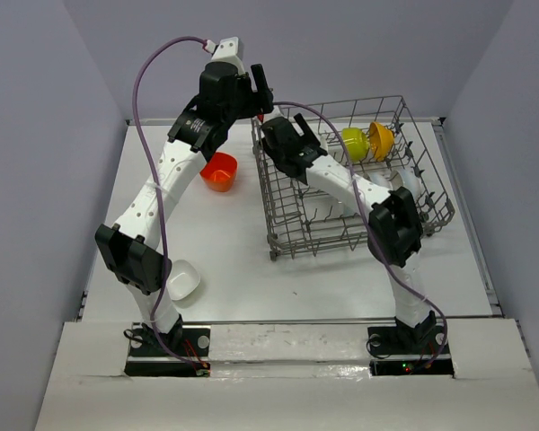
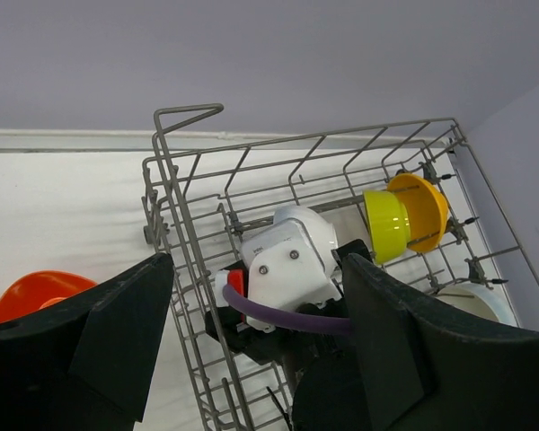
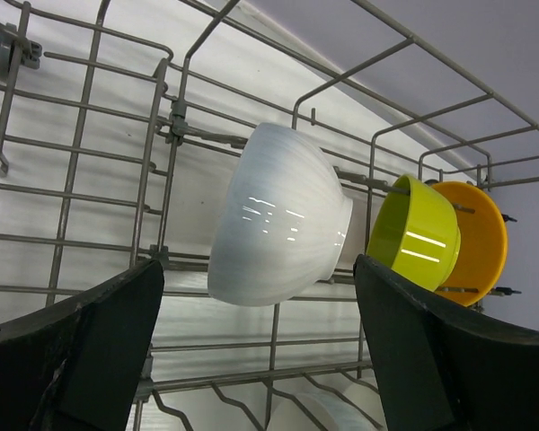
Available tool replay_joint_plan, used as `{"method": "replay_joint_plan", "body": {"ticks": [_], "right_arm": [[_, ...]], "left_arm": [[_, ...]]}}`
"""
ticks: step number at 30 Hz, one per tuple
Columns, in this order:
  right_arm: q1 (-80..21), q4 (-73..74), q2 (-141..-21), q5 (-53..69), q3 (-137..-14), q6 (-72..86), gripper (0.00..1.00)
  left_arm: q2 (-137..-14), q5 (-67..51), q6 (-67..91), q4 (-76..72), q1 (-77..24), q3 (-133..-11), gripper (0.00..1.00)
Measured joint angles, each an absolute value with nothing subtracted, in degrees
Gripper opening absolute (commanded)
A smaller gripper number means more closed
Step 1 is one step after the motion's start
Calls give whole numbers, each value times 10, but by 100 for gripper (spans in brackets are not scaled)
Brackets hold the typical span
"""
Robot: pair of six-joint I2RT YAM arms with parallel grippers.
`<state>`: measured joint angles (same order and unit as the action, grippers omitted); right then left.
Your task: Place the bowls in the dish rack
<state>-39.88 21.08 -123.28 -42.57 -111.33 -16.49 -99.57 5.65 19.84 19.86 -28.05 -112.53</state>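
We're watching the right gripper inside the large grey wire dish rack, jaws standing wide apart and gripping nothing. The glossy white bowl is sitting on the prongs, with the lime green bowl at its three o'clock. The left gripper is hovering, jaws spread and empty. Next, we're guessing, someone is fetching the red-orange bowl at the rack's nine o'clock.

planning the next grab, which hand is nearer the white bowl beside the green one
Right. The right hand is inside the dish rack, the white bowl just ahead of its fingers; the left hand hangs above the rack's far left corner.
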Motion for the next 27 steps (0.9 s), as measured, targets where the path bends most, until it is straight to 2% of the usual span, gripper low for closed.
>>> {"method": "replay_joint_plan", "body": {"ticks": [19,27], "right_arm": [[-362,224,-1085,-461,-1037,-110,93],[-360,224,-918,-442,-944,-30,96]], "left_arm": [[-977,100,189,203,-282,-1101,84],[-896,171,192,197,-282,-997,84]]}}
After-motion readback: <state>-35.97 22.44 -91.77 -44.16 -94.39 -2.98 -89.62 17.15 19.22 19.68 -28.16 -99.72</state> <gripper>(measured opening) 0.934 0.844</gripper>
